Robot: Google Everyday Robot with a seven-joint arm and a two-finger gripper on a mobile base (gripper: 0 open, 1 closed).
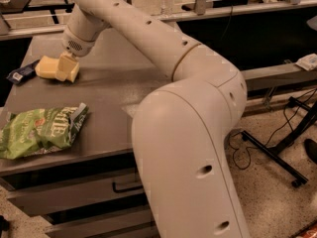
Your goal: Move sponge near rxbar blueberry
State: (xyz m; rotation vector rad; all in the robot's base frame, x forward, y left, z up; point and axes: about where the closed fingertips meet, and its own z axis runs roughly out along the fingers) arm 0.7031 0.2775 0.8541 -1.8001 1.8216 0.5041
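The pale yellow sponge (49, 67) is at the far left of the grey table (114, 88), low at the surface. My gripper (67, 66) comes down from the white arm and is open at the sponge's right end. The rxbar blueberry (22, 72), a dark navy bar with a white patch, lies flat just left of the sponge, close to the table's left edge. Whether the sponge touches the bar I cannot tell.
A large green chip bag (42, 130) lies at the table's front left. My white arm (188, 133) fills the middle and right of the view. Drawers (74, 195) sit under the table. A stand with cables (277, 148) is on the floor at right.
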